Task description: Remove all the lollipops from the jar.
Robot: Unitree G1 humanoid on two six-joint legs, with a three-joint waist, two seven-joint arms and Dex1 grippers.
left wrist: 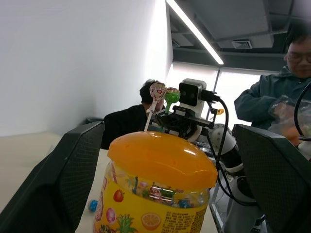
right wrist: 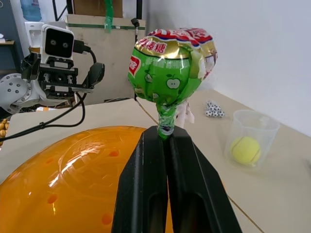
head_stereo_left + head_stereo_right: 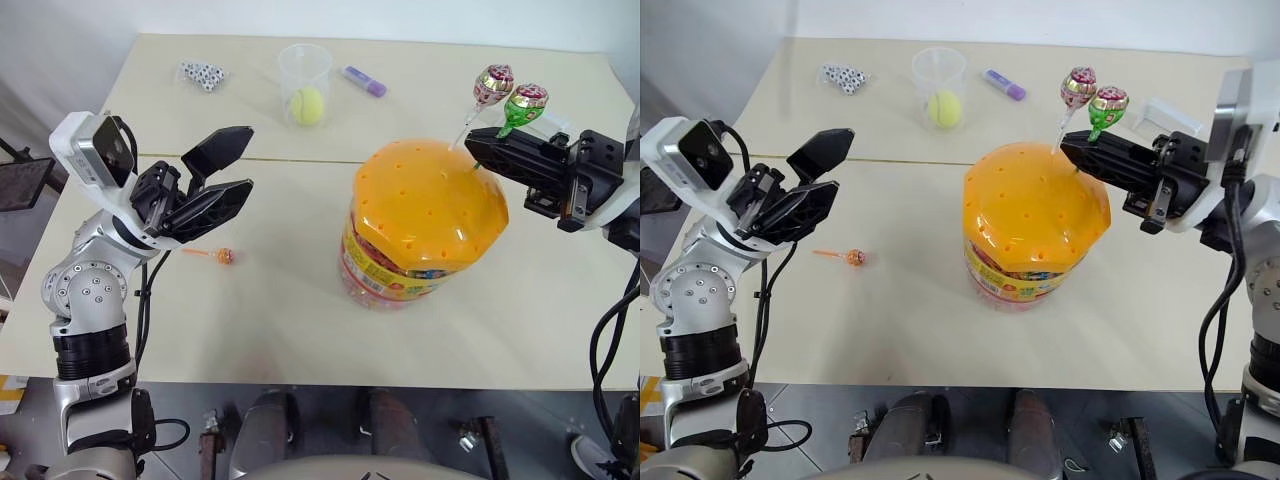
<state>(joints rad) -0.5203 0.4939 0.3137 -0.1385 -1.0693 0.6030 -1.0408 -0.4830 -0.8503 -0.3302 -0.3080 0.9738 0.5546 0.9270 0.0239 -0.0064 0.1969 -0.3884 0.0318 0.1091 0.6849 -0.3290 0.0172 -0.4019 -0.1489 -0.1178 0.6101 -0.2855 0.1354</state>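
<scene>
The jar point(image 3: 420, 235), a clear tub with a hole-dotted orange lid, stands at the table's middle. A pink-red lollipop point(image 3: 493, 84) rises on its white stick from the lid's far right edge. Right beside it is the green lollipop point(image 3: 526, 102). My right gripper point(image 3: 472, 143) is shut on its stick just under the head point(image 2: 167, 80), above the lid; the stick's lower end is hidden. An orange lollipop point(image 3: 222, 256) lies flat on the table left of the jar. My left gripper point(image 3: 245, 160) hovers open above it, level with the jar, holding nothing.
At the table's far side stand a small clear cup point(image 3: 305, 62) holding a yellow-green ball point(image 3: 307, 104), a purple marker point(image 3: 364, 81) and a cluster of black-and-white beads point(image 3: 203, 75). A person point(image 1: 272, 102) stands behind my right arm in the left wrist view.
</scene>
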